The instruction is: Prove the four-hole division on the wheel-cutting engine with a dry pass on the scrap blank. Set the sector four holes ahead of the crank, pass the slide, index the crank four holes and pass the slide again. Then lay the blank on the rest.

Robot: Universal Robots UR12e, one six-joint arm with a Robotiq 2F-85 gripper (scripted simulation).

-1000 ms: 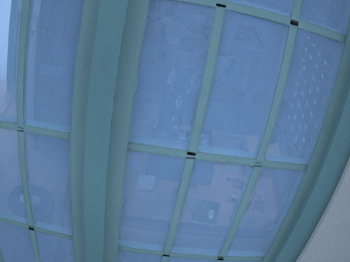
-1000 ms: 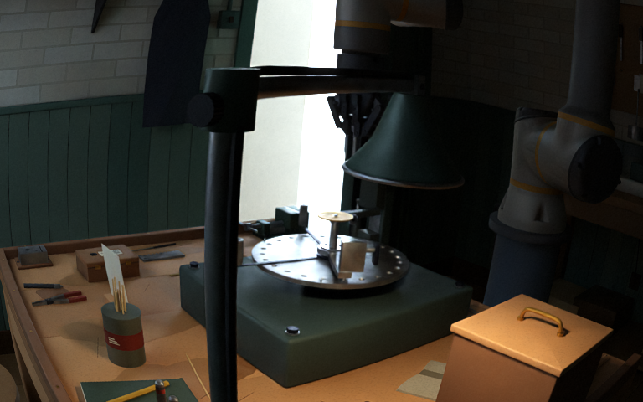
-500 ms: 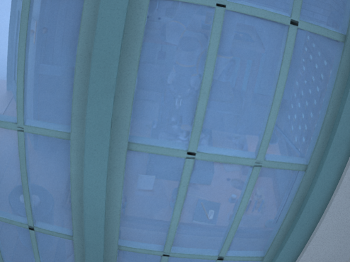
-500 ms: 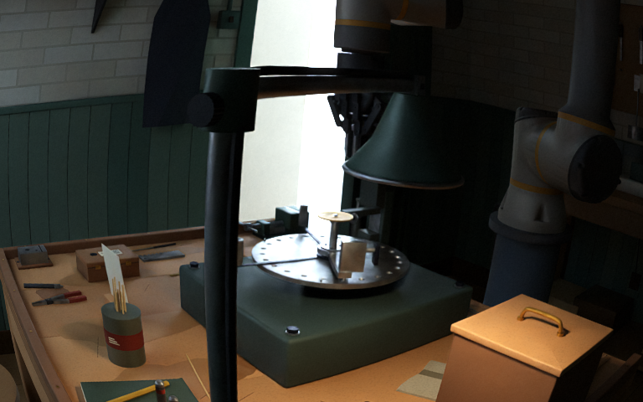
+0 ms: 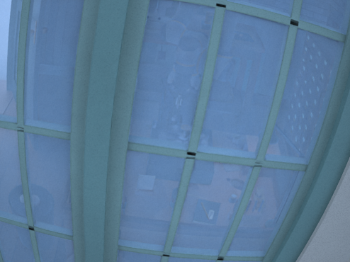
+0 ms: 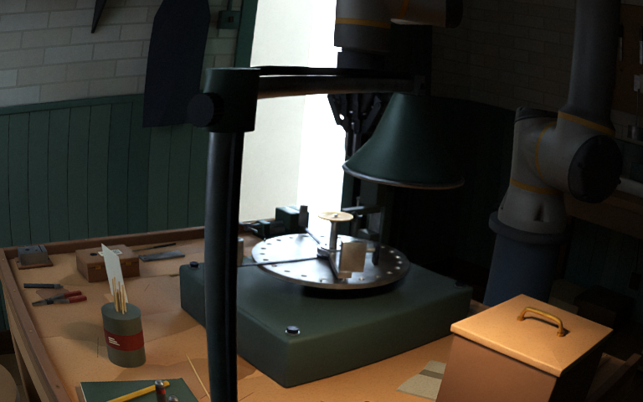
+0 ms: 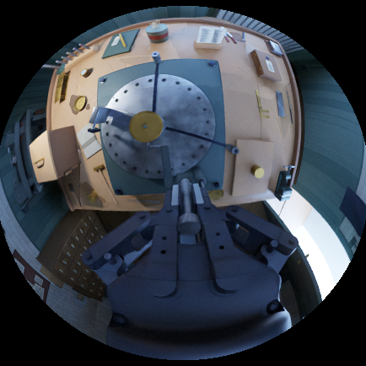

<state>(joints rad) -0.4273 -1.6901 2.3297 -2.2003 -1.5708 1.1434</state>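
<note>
The brass scrap blank (image 7: 146, 126) (image 6: 335, 216) sits on the arbor at the middle of the round index plate (image 7: 159, 125) (image 6: 330, 260), which tops the dark green engine base (image 6: 327, 313). Two thin arms run out from the hub, one (image 7: 154, 82) toward the far edge and one (image 7: 199, 137) toward a cardboard pad. A grey slide bar (image 7: 165, 162) reaches from the blank toward my gripper. My gripper is open and empty, high above the engine's near edge (image 6: 353, 124).
The lamp's post and shade (image 6: 408, 142) hide part of the arm and engine. A wooden box with a brass handle (image 6: 521, 346) stands by the base. A pot of sticks (image 6: 123, 332), pliers (image 6: 59, 297) and a small case (image 6: 106, 260) lie on the bench. The side camera shows only frosted window panes (image 5: 170, 131).
</note>
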